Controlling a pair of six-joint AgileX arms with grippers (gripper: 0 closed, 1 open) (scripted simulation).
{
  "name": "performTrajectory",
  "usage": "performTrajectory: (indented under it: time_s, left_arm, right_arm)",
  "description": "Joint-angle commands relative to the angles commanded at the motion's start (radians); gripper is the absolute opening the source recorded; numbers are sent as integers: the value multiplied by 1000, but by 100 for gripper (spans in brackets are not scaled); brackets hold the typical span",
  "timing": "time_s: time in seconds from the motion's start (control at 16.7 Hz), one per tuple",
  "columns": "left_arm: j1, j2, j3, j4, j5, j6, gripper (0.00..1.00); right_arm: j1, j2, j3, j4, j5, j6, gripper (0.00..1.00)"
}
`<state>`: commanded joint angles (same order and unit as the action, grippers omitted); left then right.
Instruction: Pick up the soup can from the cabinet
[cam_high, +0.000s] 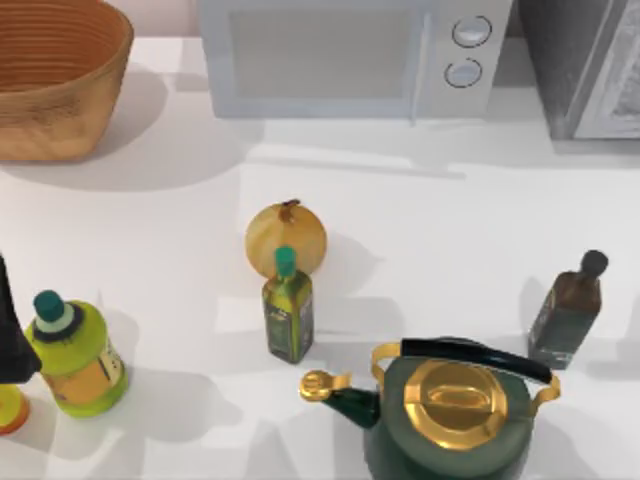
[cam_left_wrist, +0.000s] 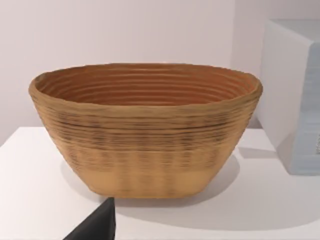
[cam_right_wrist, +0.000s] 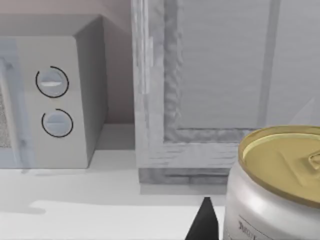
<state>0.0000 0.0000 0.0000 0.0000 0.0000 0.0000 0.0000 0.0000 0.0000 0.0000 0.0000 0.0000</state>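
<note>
Dark grey speckled cabinet (cam_high: 575, 60), white microwave (cam_high: 340, 50), tan basket (cam_high: 55, 80).

The top view looks down at a slant on the white table (cam_high: 420, 220), far enough out to take in the basket (cam_high: 55, 75) at upper left, the microwave (cam_high: 350, 55) at top centre and the cabinet (cam_high: 590, 65) at upper right. The left wrist view sits low and level, close on that same basket (cam_left_wrist: 145, 130), facing the back wall. The right wrist view, also low, faces the microwave's knobs (cam_right_wrist: 52, 82) and the cabinet door (cam_right_wrist: 220, 75), with a can (cam_right_wrist: 275, 185) very near the lens.
</note>
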Motion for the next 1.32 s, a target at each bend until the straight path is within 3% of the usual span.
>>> performTrajectory:
  time_s: [0.24, 0.48, 0.72, 1.32]
  left_arm:
    - [0, 0, 0, 0, 0, 0, 100]
    - [0, 0, 0, 0, 0, 0, 100]
    - [0, 0, 0, 0, 0, 0, 100]
    - [0, 0, 0, 0, 0, 0, 100]
  right_arm:
    - [-8, 35, 5, 13, -27, -1, 0]
    - [-73, 219, 55, 113, -185, -13, 0]
    - [-182, 552, 163, 303, -443, -32, 0]
    - [-578, 1555, 568, 955, -1196, -93, 0]
